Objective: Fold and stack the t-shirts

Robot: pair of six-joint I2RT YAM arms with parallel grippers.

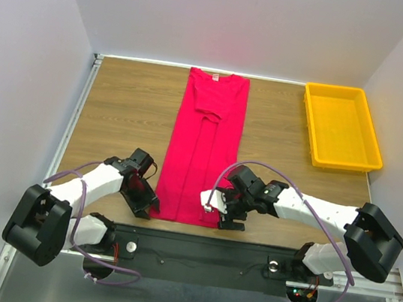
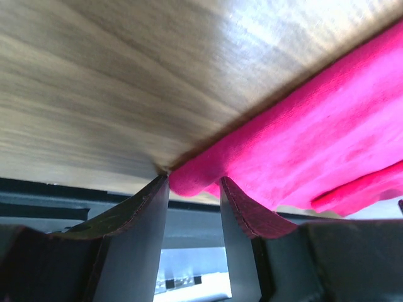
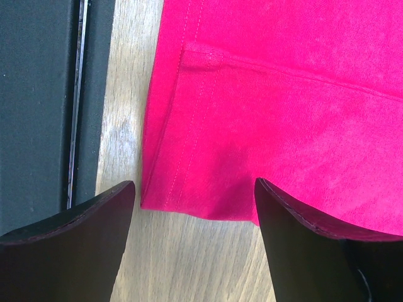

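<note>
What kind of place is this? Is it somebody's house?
Probably a robot test booth, not a house: bare white walls box in a wooden table, and two robot arms are bolted at its near edge.

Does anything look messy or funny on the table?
Not really. The pink t-shirt lies straight in a long folded strip, and the yellow tray sits square at the back right. Only the shirt's near corner is bunched up between the left gripper's fingers.
</note>
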